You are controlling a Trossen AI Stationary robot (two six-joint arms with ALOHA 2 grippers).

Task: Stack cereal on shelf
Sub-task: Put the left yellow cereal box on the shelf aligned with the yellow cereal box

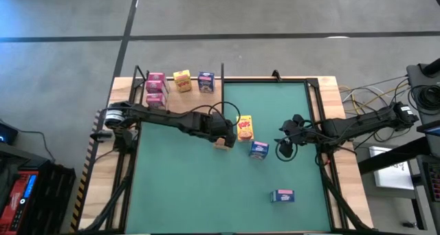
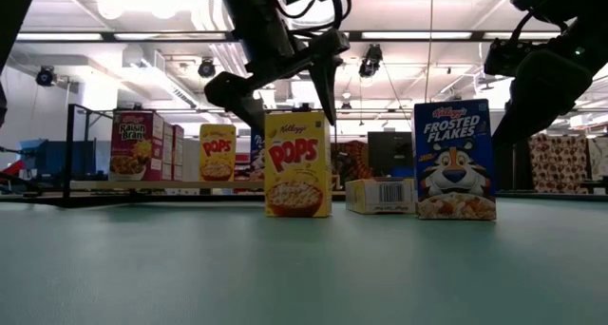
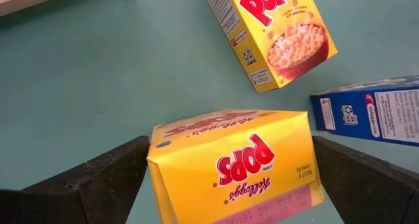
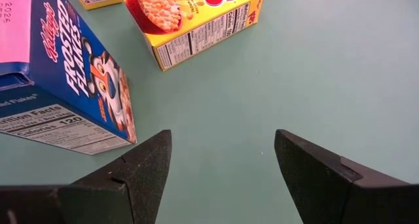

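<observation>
The left gripper (image 1: 221,143) hangs over the middle of the bench (image 1: 206,194) with its fingers apart on either side of an upright yellow cereal box (image 3: 232,168), not yet closed on it. A second yellow box (image 1: 245,128) and a blue box (image 1: 259,150) crowd close, so room is tight there. The right gripper (image 1: 284,150), fingers apart and empty, waits beside the blue box. The shelf (image 1: 172,97), at the far left corner, holds at least five boxes (image 1: 180,81) and has free board.
</observation>
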